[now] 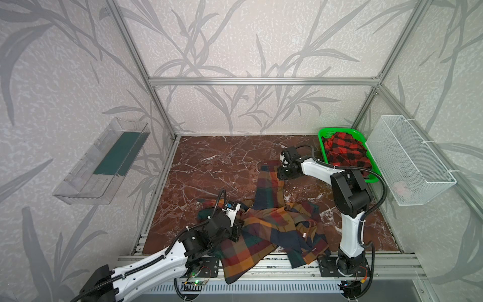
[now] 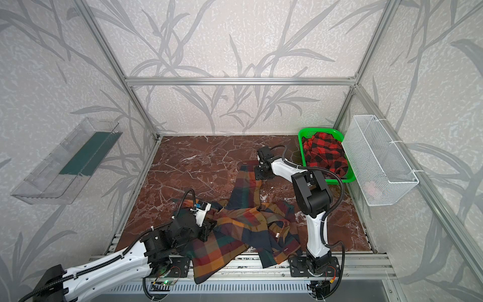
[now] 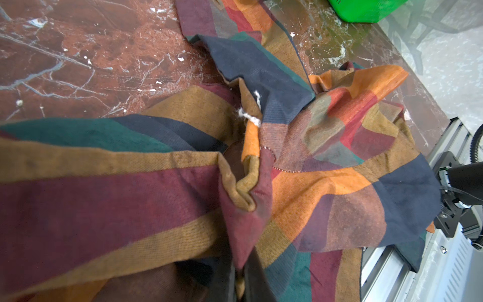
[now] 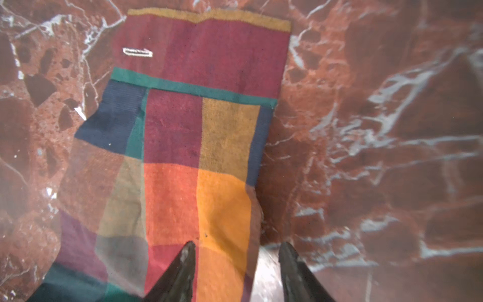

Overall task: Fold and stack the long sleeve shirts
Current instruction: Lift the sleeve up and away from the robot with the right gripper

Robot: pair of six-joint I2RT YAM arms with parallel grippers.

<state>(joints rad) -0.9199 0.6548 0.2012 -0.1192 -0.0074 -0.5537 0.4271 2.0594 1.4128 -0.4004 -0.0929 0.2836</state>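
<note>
**Item 1.** Block-plaid shirt (image 1: 269, 224), in navy, orange, green and red. It lies crumpled on the near half of the surface (image 1: 214, 162), with a corner hanging over the front rail. 1 sleeve (image 4: 198, 125) runs out flat toward the far side, cuff (image 4: 206, 39) outermost.

**Item 2.** Red-and-black check shirt (image 1: 345, 153), bunched in the green basket (image 1: 322, 133) at the far right corner, neither arm on it.

**Item 3.** Left fingers (image 3: 257, 282), closed and pinching a raised fold of item 1 at its left side.

**Item 4.** Right fingers (image 4: 180, 269), apart and holding nothing. 1 tip is over the sleeve and the other over bare marble, with the sleeve's edge between them.

**Step in hand (judged).** Spreading item 1 flat before any fold.

**Handling notes.**
- The cloth is soft and will drag, so the left pinch is best used as an anchor.
- The right fingers should take the sleeve edge low, catch both layers, and draw outward slowly.
- Pull only until the body's wrinkles ease, because more would slide the whole shirt.
- Keep the overhanging corner from slipping off the front.
</note>
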